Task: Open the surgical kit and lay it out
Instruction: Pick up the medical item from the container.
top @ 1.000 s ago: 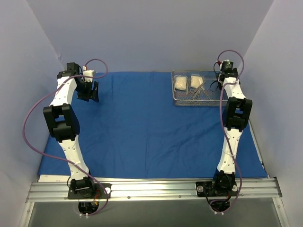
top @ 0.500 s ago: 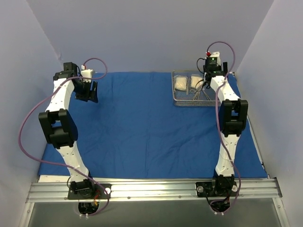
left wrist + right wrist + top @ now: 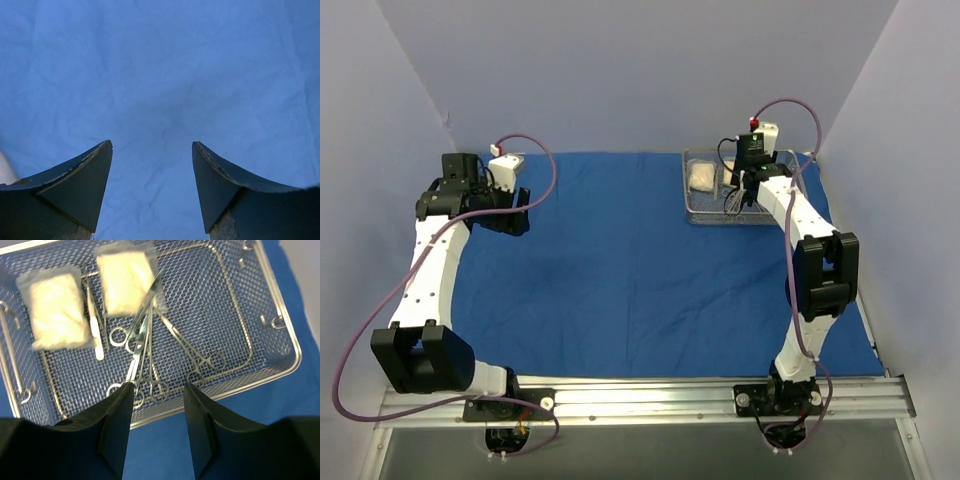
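Top view: the cloth [image 3: 620, 280] lies spread flat, with the tray [image 3: 705, 212] on its far right corner. The left gripper [image 3: 152, 145] hangs agape and empty over bare cloth. The right gripper [image 3: 157, 390], jaws parted, holds nothing above the tray's near edge. Gauze [image 3: 52, 310] and clamps [image 3: 145, 340] lie inside, so unloading seems in hand. Next, descend onto a clamp's ring handles and pinch.

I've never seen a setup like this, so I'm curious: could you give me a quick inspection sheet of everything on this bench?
Surface: blue cloth, spread flat, lightly creased.
Job's things: wire-mesh tray at far right, holding two gauze packets and steel instruments.
Clutter: nothing seen.
Tools: left tool open over bare cloth; right tool open above tray, holding nothing.
Cables: purple cable looping off each arm.
Surroundings: pale walls; metal rail at near edge.
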